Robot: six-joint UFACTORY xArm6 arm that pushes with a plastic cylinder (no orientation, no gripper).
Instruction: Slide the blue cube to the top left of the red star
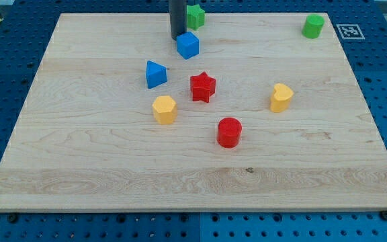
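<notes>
One blue cube (187, 45) just below-right of my tip (178, 37), touching; no jaws, holding nothing; red star (203, 87) lies below.

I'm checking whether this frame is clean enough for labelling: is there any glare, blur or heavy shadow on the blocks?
Camera view: even, soft light, no glare on the board; blue cube and red star are sharp, with only faint shadows; my tip, just left of the cube's top, is crisp too.
</notes>
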